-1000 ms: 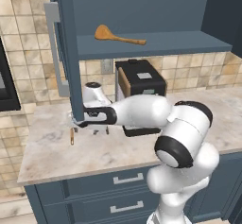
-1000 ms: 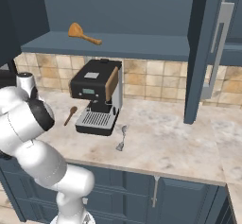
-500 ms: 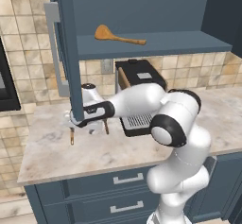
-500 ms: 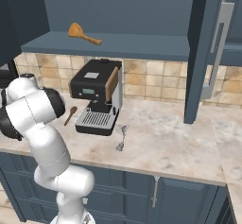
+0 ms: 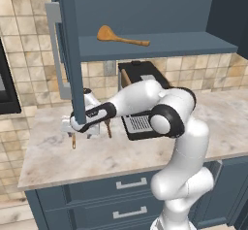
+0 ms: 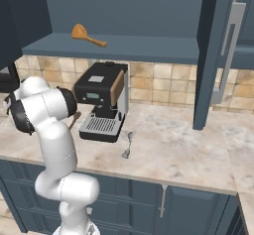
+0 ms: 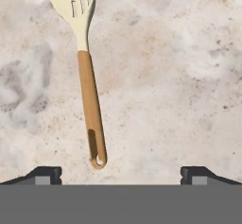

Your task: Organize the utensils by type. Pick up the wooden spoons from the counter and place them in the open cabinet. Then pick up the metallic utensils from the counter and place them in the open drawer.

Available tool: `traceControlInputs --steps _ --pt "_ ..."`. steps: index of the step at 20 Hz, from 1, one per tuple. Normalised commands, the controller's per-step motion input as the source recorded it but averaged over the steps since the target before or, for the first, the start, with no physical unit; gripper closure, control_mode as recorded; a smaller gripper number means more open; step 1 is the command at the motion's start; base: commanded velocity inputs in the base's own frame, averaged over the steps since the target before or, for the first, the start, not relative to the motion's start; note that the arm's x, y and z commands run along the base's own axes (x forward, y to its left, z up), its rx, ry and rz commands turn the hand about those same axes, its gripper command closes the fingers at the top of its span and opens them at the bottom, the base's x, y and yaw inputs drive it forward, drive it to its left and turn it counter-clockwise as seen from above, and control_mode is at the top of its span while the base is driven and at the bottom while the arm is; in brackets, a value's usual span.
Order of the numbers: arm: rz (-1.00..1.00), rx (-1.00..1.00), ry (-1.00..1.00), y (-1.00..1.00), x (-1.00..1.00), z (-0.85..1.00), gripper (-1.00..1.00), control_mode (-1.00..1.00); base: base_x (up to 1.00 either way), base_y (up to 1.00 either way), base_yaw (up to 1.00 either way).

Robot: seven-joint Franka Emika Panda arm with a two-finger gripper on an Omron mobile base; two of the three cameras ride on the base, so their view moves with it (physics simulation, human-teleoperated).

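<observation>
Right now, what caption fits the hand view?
Open gripper hovers over a cream-bowled slotted spoon lying on the marble counter.

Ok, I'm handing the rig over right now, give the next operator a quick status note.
Hand: open, holding nothing, hovering low over the counter.
Large orange wooden spoon: already on the open cabinet's shelf.
Cream-bowled spoon: flat on the counter just ahead of the hand, off toward one fingertip; probably the next pick.
Silver metal spoon: on the counter in front of the coffee machine.
Left: cream-bowled spoon and dark brown wooden spoon to cabinet, metallic utensils to drawer.

no readable text, labels or signs
</observation>
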Motion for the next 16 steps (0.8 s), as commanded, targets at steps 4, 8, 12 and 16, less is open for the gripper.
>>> traceControlInputs --steps 4,8,12,16 --pt "0.00 0.00 0.01 0.09 0.23 -0.11 -1.00 -1.00 0.00 0.00 0.00" --pt "0.00 -0.02 0.02 0.13 0.24 -0.20 -1.00 -1.00 0.00 0.00 0.00" --pt "0.00 -0.05 0.00 0.18 0.20 -0.29 -1.00 -1.00 0.00 0.00 0.00" --pt "0.00 -0.04 0.00 0.11 0.14 -0.26 -1.00 -1.00 0.00 0.00 0.00"
